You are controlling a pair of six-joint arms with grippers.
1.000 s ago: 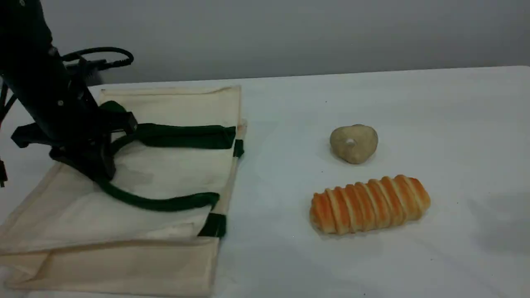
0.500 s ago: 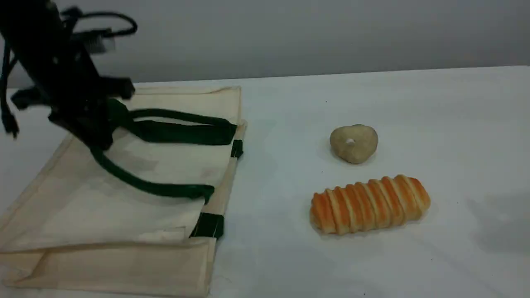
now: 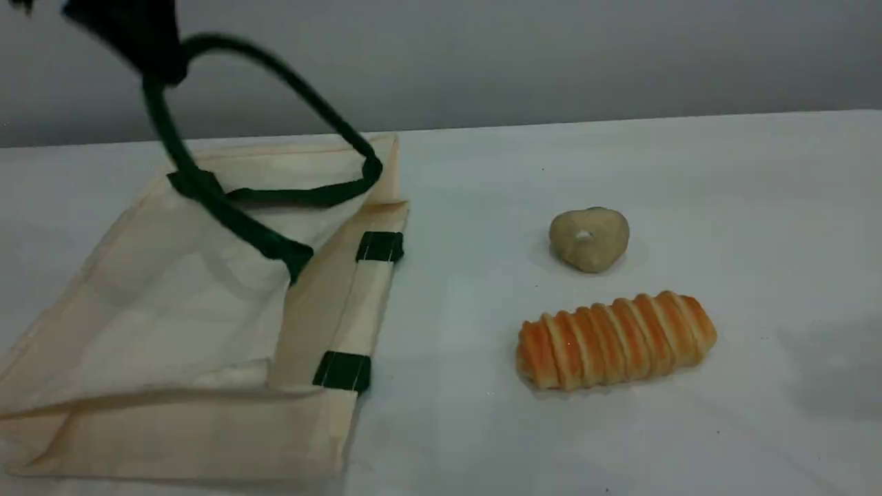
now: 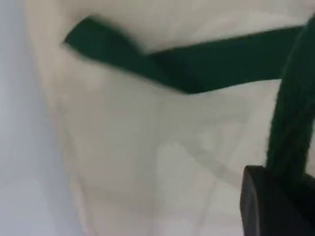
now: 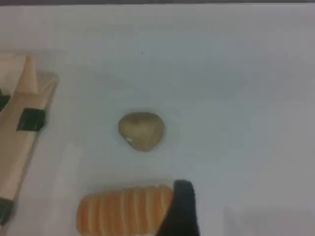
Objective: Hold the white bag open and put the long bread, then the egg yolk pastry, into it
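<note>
Strap (image 3: pixel 227 52) of white bag (image 3: pixel 172 331) clamped in my left jaws, mouth half open on table (image 3: pixel 482 172). Raise further, hold taut. Right jaws apart over long bread (image 3: pixel 615 341), egg yolk pastry (image 3: pixel 589 239) near it; grip loaf crosswise.

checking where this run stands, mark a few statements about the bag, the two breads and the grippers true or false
1. The left gripper is shut on a green handle of the white bag and holds that handle up above the table. True.
2. The egg yolk pastry and the long bread lie on the table to the right of the bag, apart from each other. True.
3. The long bread is inside the bag. False: it lies on the bare table outside the bag, and nothing shows in the bag's mouth.
4. The right gripper grips the egg yolk pastry. False: the right gripper is open and holds nothing, and the pastry sits free on the table.
</note>
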